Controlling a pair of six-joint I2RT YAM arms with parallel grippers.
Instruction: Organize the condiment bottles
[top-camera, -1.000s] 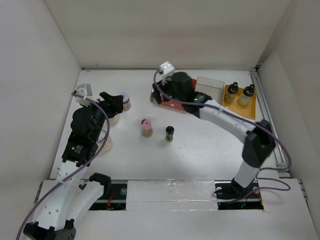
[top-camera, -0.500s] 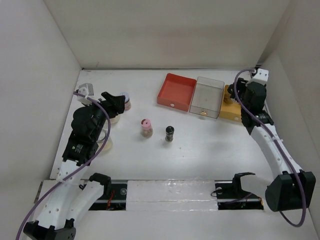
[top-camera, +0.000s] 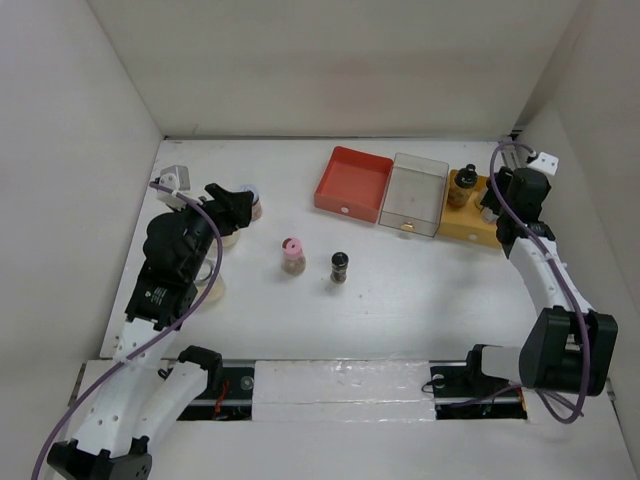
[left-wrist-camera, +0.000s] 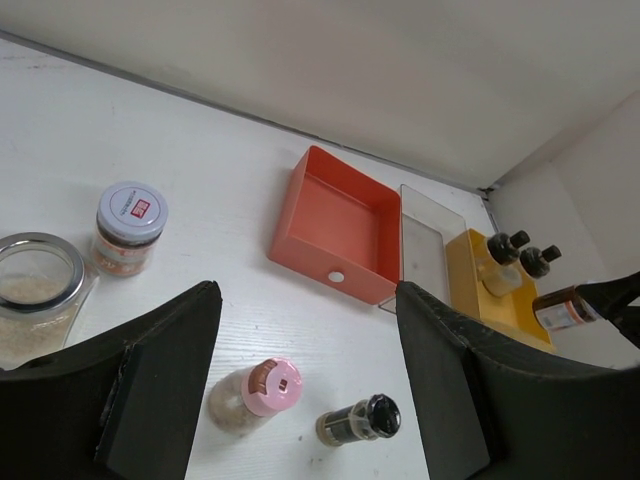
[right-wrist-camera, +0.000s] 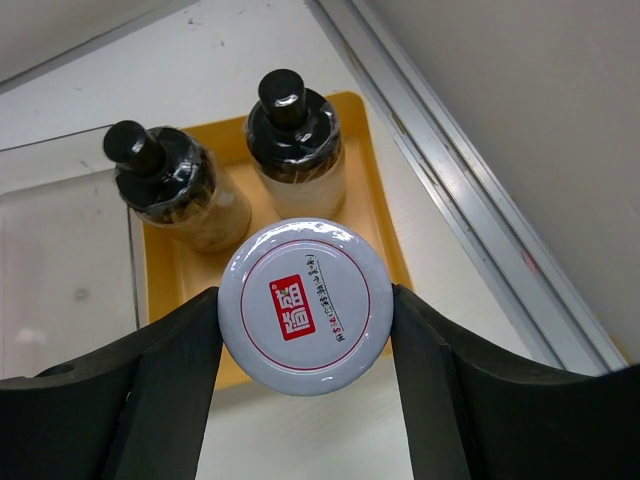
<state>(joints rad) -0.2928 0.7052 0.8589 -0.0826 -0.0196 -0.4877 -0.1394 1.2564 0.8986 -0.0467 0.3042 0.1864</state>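
My right gripper (right-wrist-camera: 305, 330) is shut on a white-lidded jar (right-wrist-camera: 304, 305) with a red label, held over the near edge of the yellow tray (right-wrist-camera: 386, 232). Two black-capped bottles (right-wrist-camera: 180, 192) (right-wrist-camera: 297, 142) stand in that tray. In the top view the right gripper (top-camera: 495, 198) is at the yellow tray (top-camera: 474, 222) at the far right. My left gripper (top-camera: 236, 205) is open and empty on the left. Ahead of it stand a pink-lidded jar (left-wrist-camera: 255, 393) and a black-lidded jar (left-wrist-camera: 358, 420). Another white-lidded jar (left-wrist-camera: 128, 227) and a silver-rimmed glass jar (left-wrist-camera: 35, 290) are at its left.
A red tray (top-camera: 352, 183) and a clear tray (top-camera: 418, 192) sit side by side left of the yellow one, at the back. A metal rail (right-wrist-camera: 470, 190) runs along the right table edge. White walls enclose the table on three sides.
My right arm has swung from over the red tray across to the yellow tray at the far right. The left arm and the jars on the table have not moved.
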